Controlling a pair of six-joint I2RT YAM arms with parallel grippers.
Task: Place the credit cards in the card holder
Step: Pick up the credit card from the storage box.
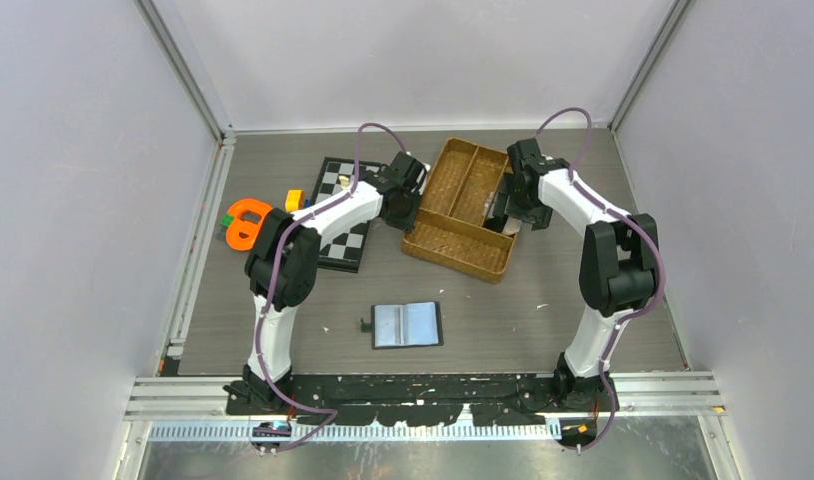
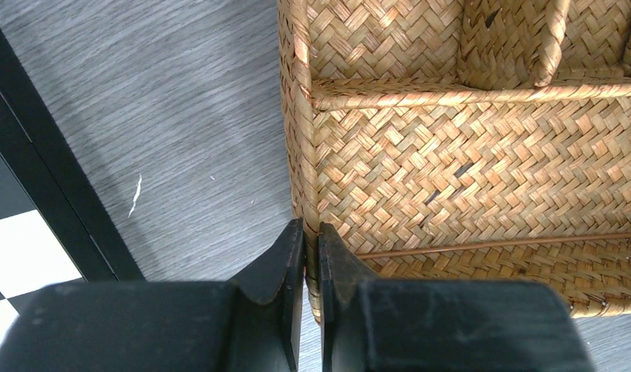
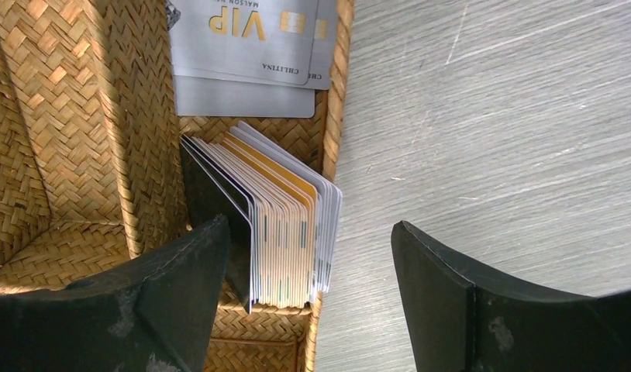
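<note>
Right end effector (image 3: 308, 229) hangs wide open and empty over the right edge of the woven tray (image 3: 80, 124). One finger is down inside the compartment, and the other is outside, over the bare surface (image 3: 514, 155). Between them a fanned stack of credit cards (image 3: 285, 232) stands on edge, leaning against the tray's right wall. More silver cards (image 3: 250, 46) lie flat just beyond the stack, farther along the same compartment.

The right arm is plainly the nearer one. The stack's faces run parallel to the wall, so the fingers meet them squarely, but the wall itself also sits within the span. Closing from here would likely pinch wicker along with the cards, so I judge a small shift leftward is needed first.

Left end effector (image 2: 311, 242) is all but closed and appears to pinch the tray's left wall, probably to steady it. The card holder (image 1: 407, 325) lies open and flat on the near side of the surface, between the two arm bases and well apart from the tray.

Only the right wrist view shows the cards clearly, since the arm mostly hides them from overhead. Only the overhead view shows the holder.
</note>
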